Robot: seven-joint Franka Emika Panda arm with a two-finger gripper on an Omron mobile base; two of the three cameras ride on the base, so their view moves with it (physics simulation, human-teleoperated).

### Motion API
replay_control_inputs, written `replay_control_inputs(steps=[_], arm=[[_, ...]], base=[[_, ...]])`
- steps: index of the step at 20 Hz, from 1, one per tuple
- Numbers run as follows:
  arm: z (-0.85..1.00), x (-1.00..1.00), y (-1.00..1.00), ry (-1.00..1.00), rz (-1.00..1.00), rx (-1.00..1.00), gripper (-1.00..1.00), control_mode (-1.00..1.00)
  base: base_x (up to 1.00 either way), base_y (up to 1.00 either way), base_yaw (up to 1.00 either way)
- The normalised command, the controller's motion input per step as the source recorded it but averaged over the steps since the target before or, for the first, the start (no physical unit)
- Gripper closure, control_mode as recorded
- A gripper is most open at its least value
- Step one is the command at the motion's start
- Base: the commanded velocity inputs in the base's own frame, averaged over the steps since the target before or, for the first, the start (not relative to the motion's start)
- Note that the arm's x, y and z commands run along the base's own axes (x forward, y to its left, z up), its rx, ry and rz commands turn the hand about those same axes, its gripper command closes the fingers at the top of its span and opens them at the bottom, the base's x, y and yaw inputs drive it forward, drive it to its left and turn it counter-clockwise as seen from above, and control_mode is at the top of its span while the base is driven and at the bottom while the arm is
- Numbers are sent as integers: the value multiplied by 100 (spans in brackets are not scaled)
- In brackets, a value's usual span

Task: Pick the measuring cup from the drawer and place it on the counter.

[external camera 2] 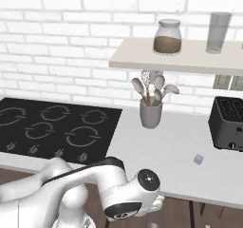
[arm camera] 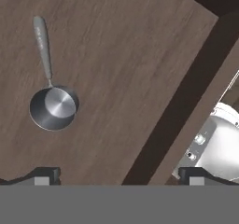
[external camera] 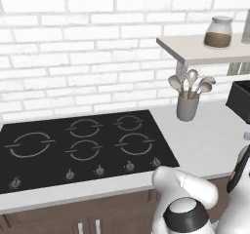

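The measuring cup (arm camera: 52, 108) lies on the dark wood floor of the open drawer (arm camera: 135, 50) in the hand view, a small shiny metal bowl with its long thin handle (arm camera: 43, 45) pointing toward the top of that view. My gripper (arm camera: 119, 177) hangs above the drawer, open, its two dark fingertips (arm camera: 43, 175) wide apart and nothing between them. The cup sits up and to the left of the gripper's middle, apart from both tips. The pale counter (external camera: 210, 135) (external camera 2: 161, 146) runs above the drawer; my arm bends down in front of its edge.
A black cooktop (external camera: 83, 143) (external camera 2: 57, 127) fills the counter's left part. A grey holder of spoons (external camera: 187, 106) (external camera 2: 151, 113) stands at the back, a black toaster (external camera 2: 228, 123) to the right, a small grey cube (external camera 2: 198, 159) nearby. A wall shelf (external camera 2: 180, 58) carries a jar (external camera 2: 167, 37).
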Motion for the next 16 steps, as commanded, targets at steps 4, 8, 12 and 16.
replay_control_inputs(steps=[4,8,12,16], arm=[[-14,2,-39,9,0,-7,-100,-100],[-42,-25,-91,7,8,1,-100,-100],[-16,-13,-15,-2,0,7,-100,-100],[-35,-28,-40,-10,6,2,-100,-100]], base=[[0,0,0],[0,0,0],[0,0,0],[0,0,0]])
